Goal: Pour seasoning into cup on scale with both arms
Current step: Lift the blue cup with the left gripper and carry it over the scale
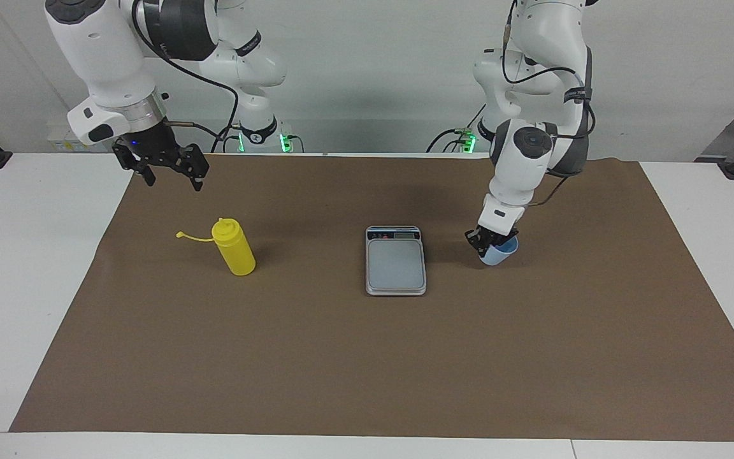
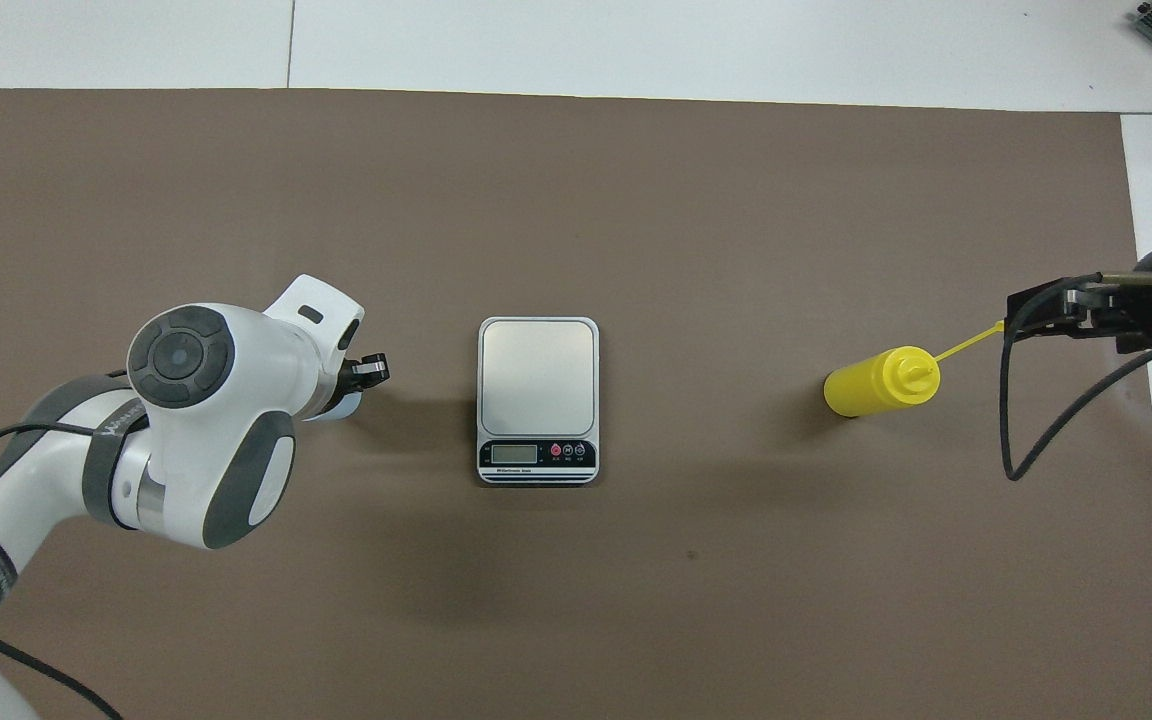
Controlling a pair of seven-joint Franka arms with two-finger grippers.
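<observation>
The cup (image 1: 498,254), a small tapered piece of smooth light-blue plastic without a handle, is pinched at its rim by the left gripper (image 1: 485,243), whose black fingertips are closed on its wall. It hangs tilted in that grip, just beside the scale (image 1: 395,261) toward the left arm's end of the table; whether its base touches the mat cannot be told. In the overhead view most of the cup (image 2: 341,405) is hidden under the left arm's rounded white wrist, with only a pale blue edge showing beside the left gripper (image 2: 368,371).

The scale (image 2: 537,400) is the landmark: a flat silver-grey rectangle with rounded corners, a matte grey weighing plate and a narrow dark display strip at the end nearer to the robots. It lies flat on the brown paper mat (image 1: 367,357), a dull, smooth sheet spread over the white table (image 1: 35,255).

The seasoning (image 1: 234,254), a glossy bright yellow cylindrical squeeze bottle with a ribbed nozzle top, stands upright well apart from the scale toward the right arm's end; its thin cap strap sticks out sideways, away from the scale.

The right gripper (image 1: 172,180) hangs in the air with its black fingers spread wide and nothing between them, over the mat's edge, clear of the bottle and farther still from the scale.
</observation>
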